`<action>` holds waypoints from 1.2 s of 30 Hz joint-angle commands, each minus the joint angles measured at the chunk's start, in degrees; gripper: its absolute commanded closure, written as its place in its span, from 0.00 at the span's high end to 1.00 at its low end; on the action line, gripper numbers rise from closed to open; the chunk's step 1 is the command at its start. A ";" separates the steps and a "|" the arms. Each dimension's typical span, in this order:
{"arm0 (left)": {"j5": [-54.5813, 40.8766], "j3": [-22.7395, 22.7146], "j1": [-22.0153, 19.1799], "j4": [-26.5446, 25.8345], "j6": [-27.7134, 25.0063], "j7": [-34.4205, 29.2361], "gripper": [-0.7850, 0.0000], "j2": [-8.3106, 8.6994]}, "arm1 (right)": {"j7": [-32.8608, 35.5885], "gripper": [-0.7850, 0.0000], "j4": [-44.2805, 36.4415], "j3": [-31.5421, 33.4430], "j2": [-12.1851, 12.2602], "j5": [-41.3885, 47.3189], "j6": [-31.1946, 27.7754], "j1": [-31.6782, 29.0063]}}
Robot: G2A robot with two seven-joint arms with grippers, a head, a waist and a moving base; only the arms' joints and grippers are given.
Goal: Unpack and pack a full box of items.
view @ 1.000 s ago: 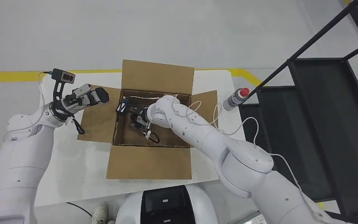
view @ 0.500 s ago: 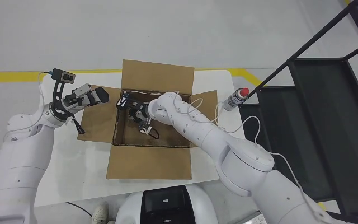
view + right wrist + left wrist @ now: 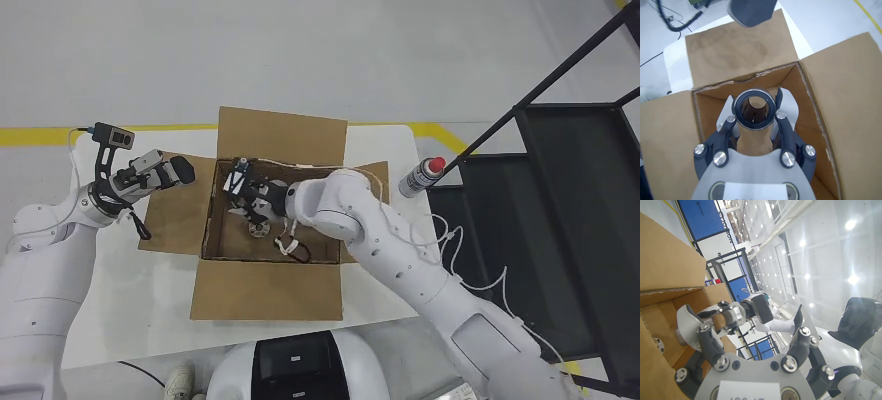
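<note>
The open cardboard box (image 3: 268, 292) stands mid-table with its flaps spread. My right gripper (image 3: 243, 188) hangs above the box opening. It is shut on a metal cylinder bearing (image 3: 755, 111) with a black ring end, gripped by its sides above the box floor (image 3: 753, 140). My left gripper (image 3: 176, 172) is open and holds nothing, level over the box's left flap (image 3: 168, 225). In the left wrist view its fingers (image 3: 687, 328) are spread wide. A small round metal flange (image 3: 261, 229) lies on the box floor.
A spray can (image 3: 422, 177) with a red cap stands on the table to the right of the box. A black metal staircase (image 3: 560, 200) borders the table on the right. A cable loop (image 3: 295, 247) from the right arm hangs into the box.
The right gripper has risen and moved toward the box's far wall with the bearing in it, and its arm has swung rightward. The left arm has kept still.
</note>
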 commanded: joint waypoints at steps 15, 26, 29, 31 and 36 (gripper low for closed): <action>0.00 0.00 0.00 0.00 0.00 0.00 1.00 0.00 | 6.03 0.00 -15.01 11.07 3.31 4.03 -3.53 -11.76; 0.00 0.00 0.00 0.00 0.00 0.00 1.00 0.00 | 6.03 0.00 -15.01 11.07 3.31 4.03 -3.53 -11.76; 0.00 0.00 0.00 0.00 0.00 0.00 1.00 0.00 | 5.82 0.00 -14.75 10.90 3.33 4.15 -3.49 -12.07; 0.00 0.00 0.00 0.00 0.00 0.00 1.00 0.00 | 6.35 0.00 -14.80 11.12 3.56 4.83 -3.91 -12.45; 0.00 0.00 0.00 0.00 0.00 0.00 1.00 0.00 | 12.08 0.00 -21.14 18.38 5.24 13.97 -7.43 -16.28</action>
